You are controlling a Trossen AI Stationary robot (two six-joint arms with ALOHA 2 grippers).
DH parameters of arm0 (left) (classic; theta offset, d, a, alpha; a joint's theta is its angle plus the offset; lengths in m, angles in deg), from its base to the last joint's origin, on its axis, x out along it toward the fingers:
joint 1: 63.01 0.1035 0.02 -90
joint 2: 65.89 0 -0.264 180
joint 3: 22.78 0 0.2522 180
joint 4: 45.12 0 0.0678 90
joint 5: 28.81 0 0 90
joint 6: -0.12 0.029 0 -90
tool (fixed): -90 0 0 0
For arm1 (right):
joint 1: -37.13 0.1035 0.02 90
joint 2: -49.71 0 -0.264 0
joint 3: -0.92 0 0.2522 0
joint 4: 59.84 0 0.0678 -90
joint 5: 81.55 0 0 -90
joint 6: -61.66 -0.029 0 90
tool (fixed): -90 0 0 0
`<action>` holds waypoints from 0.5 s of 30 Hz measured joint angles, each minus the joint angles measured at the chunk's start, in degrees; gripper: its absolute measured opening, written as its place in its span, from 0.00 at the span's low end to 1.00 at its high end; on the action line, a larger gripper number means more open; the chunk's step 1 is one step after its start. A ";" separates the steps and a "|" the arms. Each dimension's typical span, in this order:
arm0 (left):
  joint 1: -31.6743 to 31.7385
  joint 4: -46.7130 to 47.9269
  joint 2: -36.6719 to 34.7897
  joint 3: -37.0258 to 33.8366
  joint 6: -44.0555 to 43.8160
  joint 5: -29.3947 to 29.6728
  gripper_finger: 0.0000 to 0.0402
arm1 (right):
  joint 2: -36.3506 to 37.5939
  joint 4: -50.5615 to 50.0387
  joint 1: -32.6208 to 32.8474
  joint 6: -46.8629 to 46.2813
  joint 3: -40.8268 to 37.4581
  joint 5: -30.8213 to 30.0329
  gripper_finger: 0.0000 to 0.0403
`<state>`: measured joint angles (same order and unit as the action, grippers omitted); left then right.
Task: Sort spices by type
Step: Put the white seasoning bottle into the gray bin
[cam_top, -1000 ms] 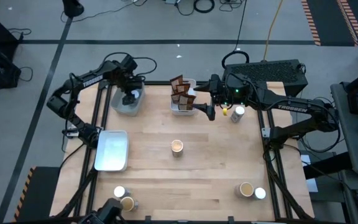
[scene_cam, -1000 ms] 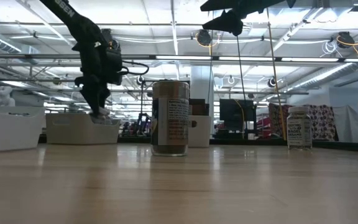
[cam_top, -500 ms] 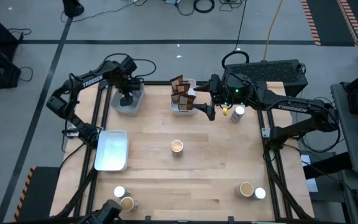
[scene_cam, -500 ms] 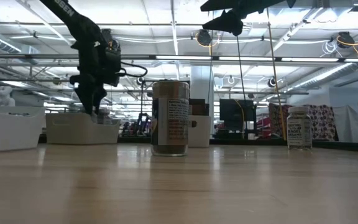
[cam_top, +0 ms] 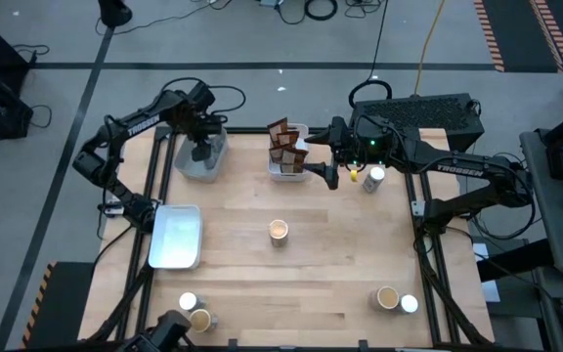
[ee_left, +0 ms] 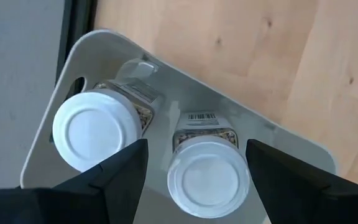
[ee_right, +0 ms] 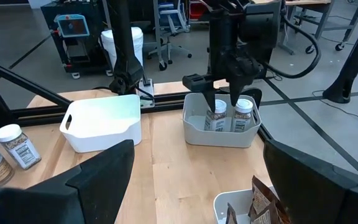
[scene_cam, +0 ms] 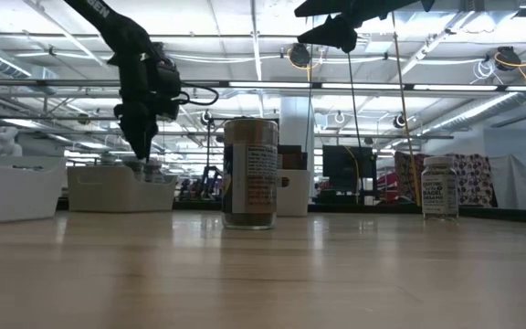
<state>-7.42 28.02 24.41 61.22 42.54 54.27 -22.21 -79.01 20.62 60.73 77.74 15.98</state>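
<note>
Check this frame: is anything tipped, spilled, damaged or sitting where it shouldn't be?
Nothing stands out. Two white-topped jars stand upright side by side in the far-left tray, with the left gripper open above them. The brown packets sit in the middle tray. The unsorted jars on the table are upright; nothing has spilled.

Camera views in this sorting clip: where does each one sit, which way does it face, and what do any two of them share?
High view: overhead, straight down on the table; both arms show.
Low view: table height, level toward the room; tan-topped jar centre, left arm over the far bin.
Left wrist view: looks down past its own open fingers at two white-topped jars in the grey bin.
Right wrist view: looks across the table past its own open fingers.
Shared: right wrist and high views both show the left gripper over that bin.
</note>
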 joint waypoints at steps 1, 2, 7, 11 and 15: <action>0.00 0.22 0.00 0.02 -0.07 0.10 0.69 | 0.00 0.00 0.00 0.04 0.00 0.00 0.85; 0.00 0.66 0.00 0.02 -0.10 0.15 0.69 | 0.01 -0.02 0.00 0.05 -0.02 0.00 0.85; 0.00 3.63 0.00 0.02 -1.17 1.04 0.69 | 0.02 -0.02 0.00 0.07 0.00 0.02 0.85; 0.00 3.52 0.00 0.02 -4.88 1.38 0.69 | -0.01 -0.02 0.00 0.26 -0.02 0.02 0.85; 0.00 3.11 0.00 0.02 -6.15 1.42 0.69 | 0.01 -0.02 0.00 0.33 0.00 0.02 0.85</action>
<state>-7.42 31.13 24.41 61.24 36.39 55.69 -22.20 -79.03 20.62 61.06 77.74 16.00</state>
